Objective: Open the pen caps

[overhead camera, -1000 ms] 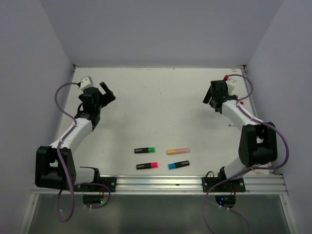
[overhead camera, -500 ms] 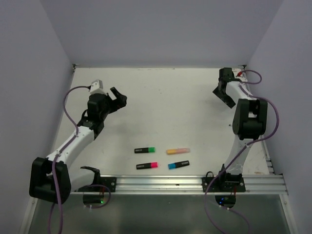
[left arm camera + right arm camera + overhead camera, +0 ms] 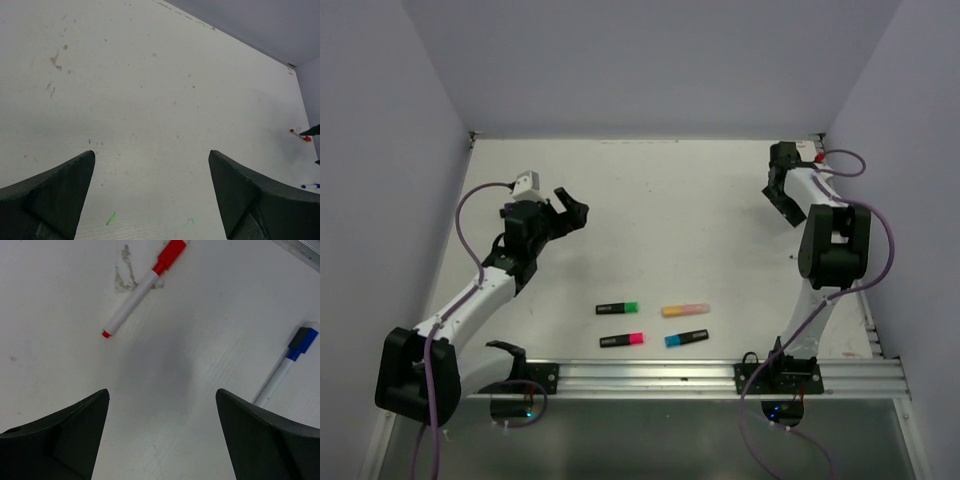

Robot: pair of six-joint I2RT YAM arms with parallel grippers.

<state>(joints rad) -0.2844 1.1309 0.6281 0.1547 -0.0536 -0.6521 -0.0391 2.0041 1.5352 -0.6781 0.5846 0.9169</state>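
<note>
Four highlighters lie near the front middle of the table. One has a green cap (image 3: 631, 307), one a pink cap (image 3: 636, 339), one a blue cap (image 3: 673, 340), and one is a peach-orange pen (image 3: 685, 309). My left gripper (image 3: 570, 213) is open and empty, above bare table at the left (image 3: 151, 152). My right gripper (image 3: 782, 200) is open and empty at the back right (image 3: 161, 392). Just beyond its fingertips lie a thin white pen (image 3: 131, 297) with a red cap (image 3: 169, 255) and another white pen (image 3: 274, 384) with a blue cap (image 3: 302, 340).
Grey walls close in the table at the back and both sides. A metal rail (image 3: 650, 375) runs along the front edge. Purple cables (image 3: 470, 200) loop from both arms. Small ink marks (image 3: 111, 218) spot the table surface.
The left gripper has moved right, toward the table's middle. The right arm has moved lower at the back right corner and now hangs over the two thin pens.
</note>
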